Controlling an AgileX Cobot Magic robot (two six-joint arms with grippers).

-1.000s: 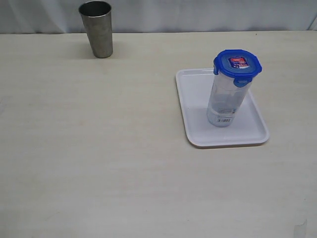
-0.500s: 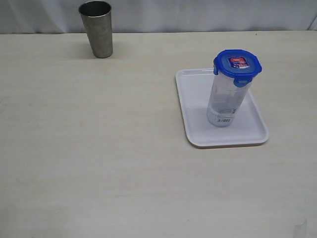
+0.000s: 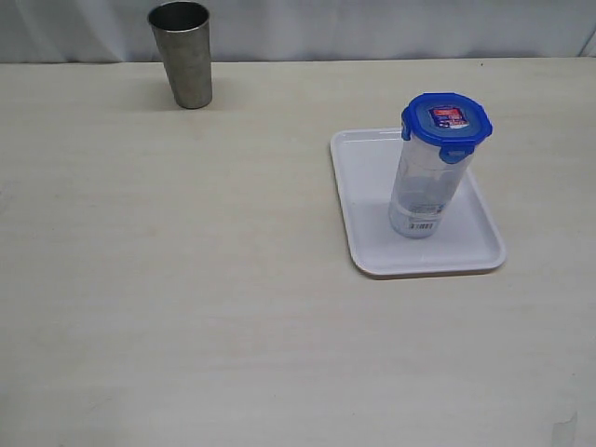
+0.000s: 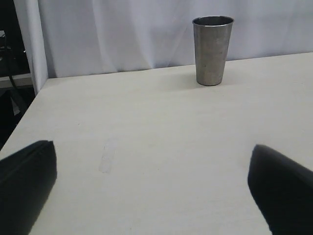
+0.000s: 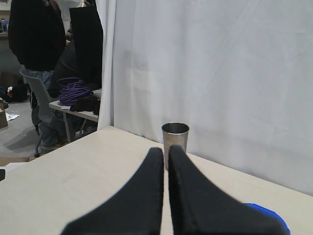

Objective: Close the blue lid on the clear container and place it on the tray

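The clear container (image 3: 421,191) stands upright on the white tray (image 3: 365,207), at the right of the exterior view. The blue lid (image 3: 446,124) sits on top of it, its red-and-white sticker facing up. No arm shows in the exterior view. In the left wrist view my left gripper (image 4: 151,183) is open, its black fingers (image 4: 27,176) far apart over bare tabletop with nothing between them. My right gripper (image 5: 165,152) is shut and empty, held above the table. A sliver of the blue lid (image 5: 266,215) peeks out beside its fingers.
A tapered grey steel cup (image 3: 183,54) stands at the back left of the table; it also shows as the steel cup (image 4: 212,49) and the steel cup (image 5: 175,139) in the wrist views. A white curtain (image 3: 372,28) hangs behind the table. The table's left edge (image 4: 29,105) drops off near the left gripper.
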